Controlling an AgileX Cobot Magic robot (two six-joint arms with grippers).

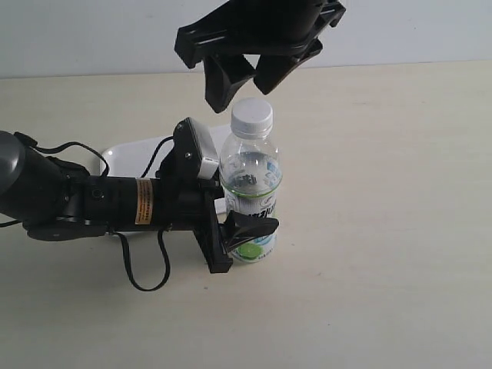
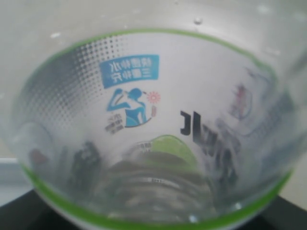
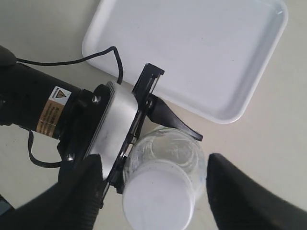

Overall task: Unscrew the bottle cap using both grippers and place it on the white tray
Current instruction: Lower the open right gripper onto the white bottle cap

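Right claw [image 1: 242, 94]: spread wide and empty, hanging just above the bottle cap [image 1: 252, 115]. From my wrist I see a finger on either side of it with a gap between, touching nothing.
Left claw [image 1: 247, 223]: clamped across the bottle [image 1: 250, 173] at its label, low on the body. One finger shows in front; the other is hidden behind the plastic.
Bottle: upright on the table [image 1: 384, 231], pinned by my left, its label filling the left wrist camera.
Cap: on the neck and sitting square. Whether it is loosened at all, I cannot tell.
White tray [image 1: 127, 154]: flat on the table behind my left arm [image 1: 115, 204], just beside the bottle, nothing on it.
Done so far: bottle braced, right claw lined up over the cap.
Left to do: close on the cap, twist it off, carry it across and set it on the tray. That's nearly the whole job, I reckon.
Watch for: the ribbed cap slipping if I bite too high, or the bottle turning in my left grip.
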